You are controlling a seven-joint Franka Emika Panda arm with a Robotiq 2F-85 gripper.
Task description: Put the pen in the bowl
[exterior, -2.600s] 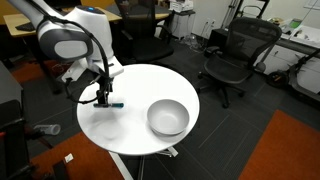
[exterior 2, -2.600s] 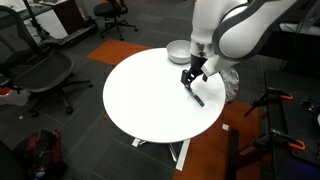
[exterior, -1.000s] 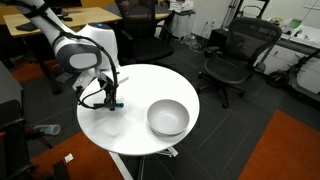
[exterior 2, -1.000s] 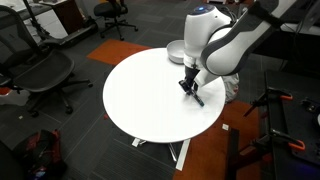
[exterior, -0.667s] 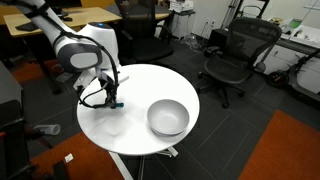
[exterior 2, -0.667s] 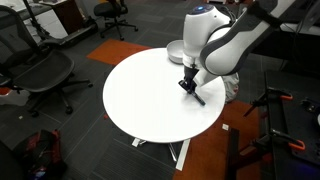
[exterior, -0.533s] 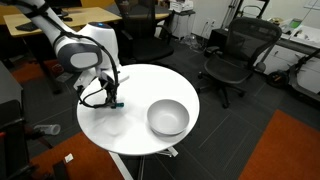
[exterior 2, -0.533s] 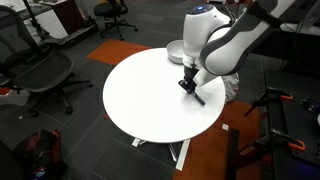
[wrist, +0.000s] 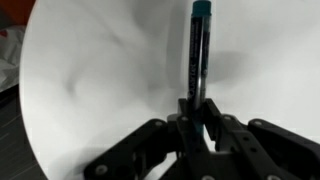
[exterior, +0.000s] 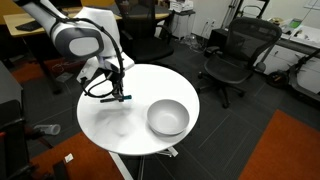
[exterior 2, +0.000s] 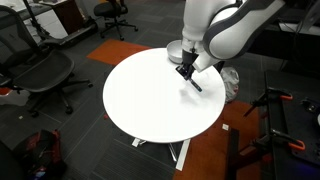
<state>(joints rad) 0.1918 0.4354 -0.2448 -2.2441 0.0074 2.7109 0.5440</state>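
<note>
My gripper (exterior: 117,95) is shut on the pen (wrist: 197,55), a thin dark stick with a blue end that juts out past the fingertips. In both exterior views the pen (exterior 2: 193,82) hangs a little above the white round table (exterior: 110,125), lifted off its surface. The silvery-grey bowl (exterior: 167,117) sits on the table to the side of the gripper, a short gap away. In an exterior view the bowl (exterior 2: 176,50) is partly hidden behind my arm. In the wrist view the gripper (wrist: 196,118) pinches the pen's lower end between its black fingers (wrist: 219,130).
Black office chairs (exterior: 236,55) stand around the table, one more (exterior 2: 40,75) on its far side. An orange carpet patch (exterior: 290,150) lies on the dark floor. Desks (exterior: 30,20) line the back of the room.
The gripper has closed on the pen and risen with it off the table, shifting slightly toward the bowl. The arm stands higher than a second ago.
</note>
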